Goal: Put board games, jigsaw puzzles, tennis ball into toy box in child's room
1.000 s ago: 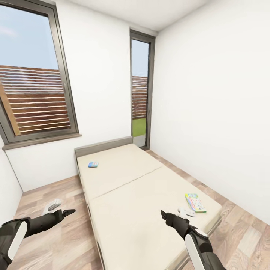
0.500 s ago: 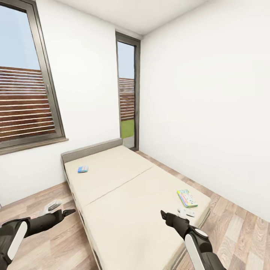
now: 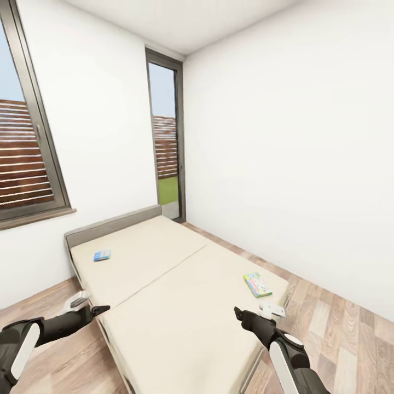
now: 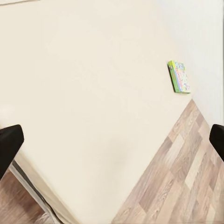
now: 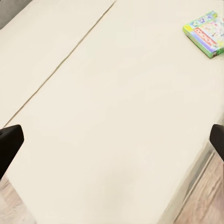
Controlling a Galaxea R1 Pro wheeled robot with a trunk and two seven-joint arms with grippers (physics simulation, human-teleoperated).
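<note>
Camera panned right; bed w/ beige mattress (image 3: 180, 306) unmoved. Blue flat box (image 3: 102, 255) and pastel green-edged box (image 3: 257, 284) uncollected. Left pincer (image 3: 104, 310), right pincer (image 3: 237, 313) wide, empty.

We see the bed (image 3: 164, 306), a low beige mattress with a seam across its middle and a grey headboard (image 3: 109, 225), standing on the wood-plank floor (image 3: 339, 323). Two board games lie flat on it, well apart: a blue box (image 3: 102, 255) near the headboard and a green-edged box (image 3: 257, 284) near the far corner.
</note>
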